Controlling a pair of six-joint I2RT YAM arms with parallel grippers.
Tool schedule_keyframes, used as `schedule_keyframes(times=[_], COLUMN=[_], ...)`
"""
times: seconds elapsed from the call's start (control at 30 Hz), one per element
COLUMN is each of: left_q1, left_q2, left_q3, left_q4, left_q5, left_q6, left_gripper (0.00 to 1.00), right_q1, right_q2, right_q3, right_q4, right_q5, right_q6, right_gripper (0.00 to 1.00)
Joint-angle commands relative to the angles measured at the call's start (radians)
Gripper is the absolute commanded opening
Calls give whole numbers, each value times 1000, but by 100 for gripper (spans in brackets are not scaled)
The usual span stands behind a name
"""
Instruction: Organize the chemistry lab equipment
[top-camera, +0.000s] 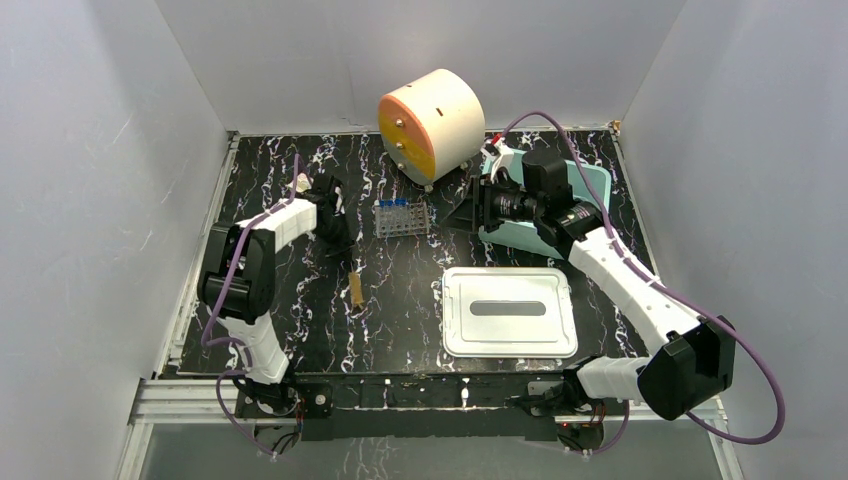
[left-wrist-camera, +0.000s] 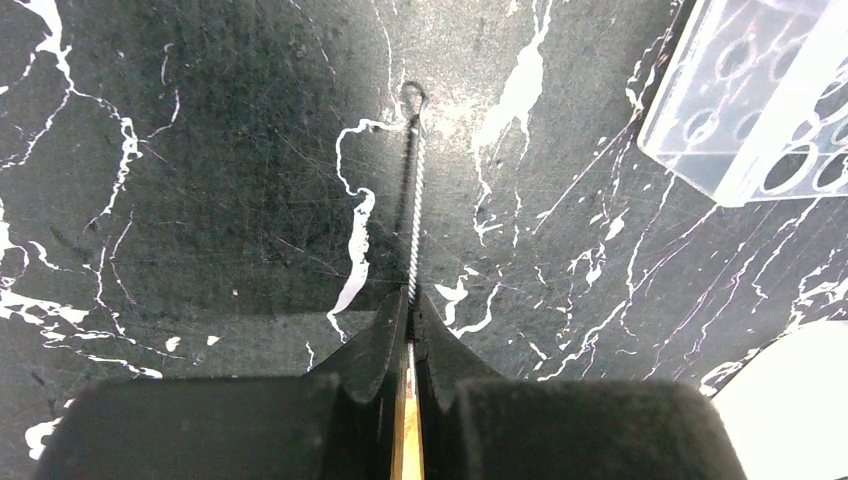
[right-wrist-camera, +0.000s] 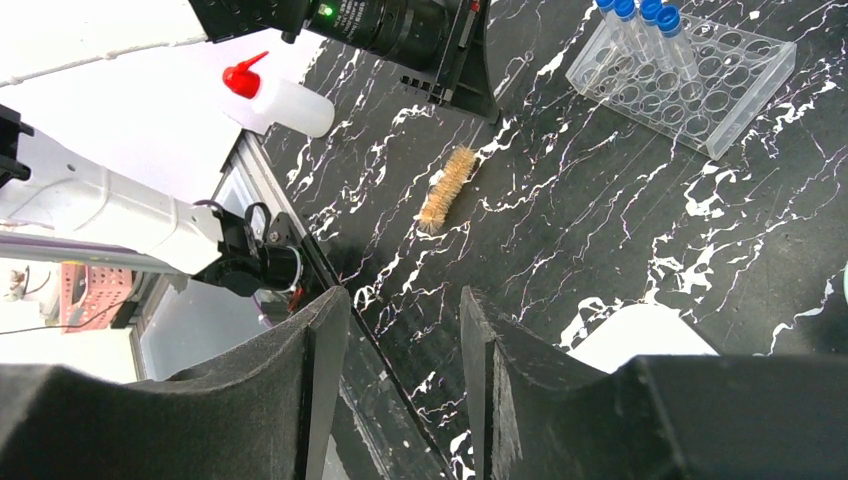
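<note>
Black left gripper (left-wrist-camera: 411, 300), clamped on the twisted-wire stem of the tan-bristled brush (left-wrist-camera: 412, 200) lying near the clear plastic tube rack (left-wrist-camera: 760, 100), seems poised to lift it, while the right gripper (right-wrist-camera: 402, 300) hangs parted, empty.

1. We see the worktop (left-wrist-camera: 200, 150) as black, stone-look, white-veined, semi-glossy and finely scratched.
2. The tube rack (left-wrist-camera: 730, 100) looks to us like clear, glossy hard plastic. The tubes (right-wrist-camera: 680, 50) in it are clear with blue plastic caps.
3. The brush shows us a twisted metal wire stem.
4. The left pincer (left-wrist-camera: 410, 305) looks like matt black plastic.
5. The brush (right-wrist-camera: 448, 188) has rough tan bristles.
6. The lid (top-camera: 510, 312) looks like smooth white plastic, faintly shiny.
</note>
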Motion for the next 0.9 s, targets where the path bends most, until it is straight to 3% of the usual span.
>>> schedule_keyframes(times=[0.0,0.27,0.53,0.87], left_q1=[-13,-12,-15,-18], left_q2=[-39,-310,-573,-646], left_q3=[-19,-38,-141,-173], left_q4=[-40,11,268,483], left_q5=[30,199,482,676], left_q6=[24,-23,-160,-273], left_gripper=[0,0,0,0], right_q1=[1,4,55,168], right_q2=[-30,-29,4,123], right_q3=[-7,-15,10,110], right_q4=[57,56,133,334], right_q5=[6,22,30,71], right_q6=[7,12,56,185], right_gripper=[54,56,66,67])
